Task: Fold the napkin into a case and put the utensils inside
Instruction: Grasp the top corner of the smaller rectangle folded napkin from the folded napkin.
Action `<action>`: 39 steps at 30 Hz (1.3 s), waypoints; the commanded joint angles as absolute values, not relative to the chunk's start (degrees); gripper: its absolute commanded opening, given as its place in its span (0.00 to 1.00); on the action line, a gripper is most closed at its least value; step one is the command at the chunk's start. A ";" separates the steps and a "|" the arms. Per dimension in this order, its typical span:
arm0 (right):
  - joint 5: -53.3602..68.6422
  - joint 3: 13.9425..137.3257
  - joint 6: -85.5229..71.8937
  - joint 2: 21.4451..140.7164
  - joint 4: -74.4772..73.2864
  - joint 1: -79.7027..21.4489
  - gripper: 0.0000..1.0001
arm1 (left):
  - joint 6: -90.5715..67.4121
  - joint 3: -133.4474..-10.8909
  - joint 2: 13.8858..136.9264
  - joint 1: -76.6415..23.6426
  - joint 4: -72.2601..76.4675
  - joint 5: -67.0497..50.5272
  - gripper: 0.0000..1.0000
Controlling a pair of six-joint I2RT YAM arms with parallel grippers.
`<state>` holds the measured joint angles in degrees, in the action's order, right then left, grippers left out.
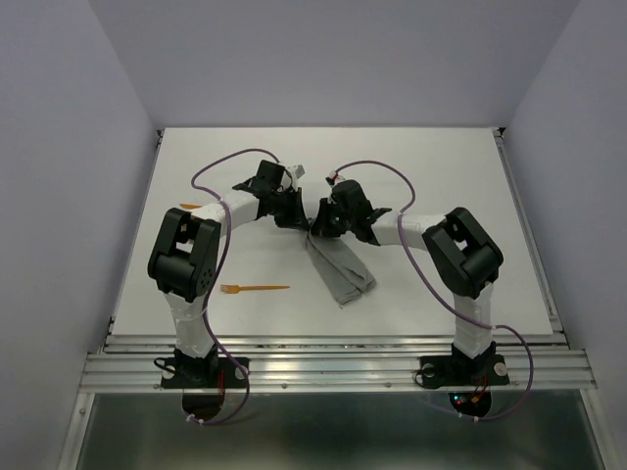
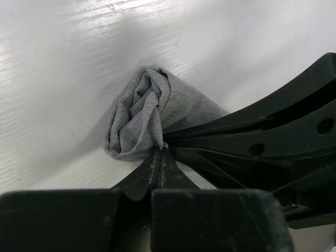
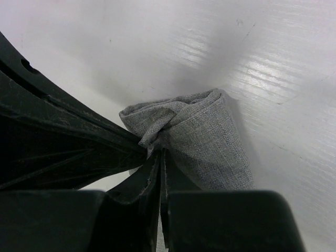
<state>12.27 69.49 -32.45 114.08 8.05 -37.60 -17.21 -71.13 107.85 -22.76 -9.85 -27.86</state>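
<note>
White table (image 1: pixel 441 186) bears narrow, crumpled grey napkin (image 1: pixel 342 273)

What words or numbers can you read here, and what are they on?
None. No writing, label or number shows on the napkin, the fork, the table, the left arm or the right arm in any view.

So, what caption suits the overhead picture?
Left gripper and right gripper pinch one end of a folded grey cloth napkin; a slim orange plastic fork lies apart.
</note>
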 commanded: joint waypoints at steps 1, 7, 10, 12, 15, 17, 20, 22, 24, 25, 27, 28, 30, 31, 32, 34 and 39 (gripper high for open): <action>15.03 70.22 -34.80 115.57 13.44 -38.50 0.06 | -16.87 -71.89 105.91 -22.76 -9.14 -29.79 0.00; 12.58 73.48 -35.24 121.11 10.46 -39.02 0.03 | -17.05 -72.07 105.38 -22.76 -9.05 -30.59 0.00; 11.34 73.39 -35.51 122.43 9.23 -39.02 0.03 | -16.88 -71.90 105.12 -22.76 -9.05 -30.85 0.00; 10.73 72.87 -35.86 122.35 8.88 -39.02 0.03 | -16.79 -71.72 105.29 -22.76 -9.05 -30.85 0.00; 10.90 71.55 -36.56 120.68 10.27 -39.02 0.03 | -16.61 -71.37 106.08 -22.59 -8.97 -31.11 0.00; 10.55 69.97 -36.82 118.22 11.25 -39.02 0.04 | -16.52 -70.49 106.70 -22.33 -8.53 -31.11 0.00; 9.76 68.21 -38.67 115.24 13.44 -39.02 0.05 | -16.44 -69.35 106.70 -21.53 -7.74 -31.73 0.00; 9.93 67.33 -39.37 114.26 14.76 -39.02 0.06 | -16.17 -69.00 106.35 -21.09 -7.65 -31.99 0.00; 10.46 66.71 -40.60 113.64 16.08 -39.02 0.06 | -16.00 -68.91 105.91 -20.92 -7.65 -31.99 0.00; 10.81 66.27 -41.13 113.47 17.04 -39.02 0.06 | -15.82 -68.99 105.73 -20.83 -7.91 -32.08 0.00; 11.42 64.17 -43.32 112.76 20.38 -38.50 0.07 | -15.73 -69.00 105.56 -20.66 -8.00 -32.60 0.00; 11.86 63.55 -44.03 112.50 21.52 -38.50 0.07 | -15.65 -68.99 105.56 -20.65 -8.00 -32.78 0.00; 12.57 61.36 -45.87 111.89 24.76 -38.50 0.07 | -15.29 -68.99 105.73 -20.57 -8.00 -34.27 0.00; 12.48 60.39 -47.10 111.54 27.31 -37.97 0.07 | -15.03 -68.91 106.08 -20.48 -7.82 -34.97 0.00; 12.39 59.42 -47.11 111.10 27.33 -37.97 0.07 | -15.03 -68.91 106.26 -20.48 -7.74 -35.68 0.00; 12.48 56.43 -48.86 109.96 31.63 -37.97 0.07 | -14.85 -69.08 106.70 -20.39 -7.65 -37.09 0.00; 12.31 53.88 -50.36 108.46 35.07 -37.44 0.07 | -14.33 -68.99 106.26 -20.04 -7.38 -39.37 0.00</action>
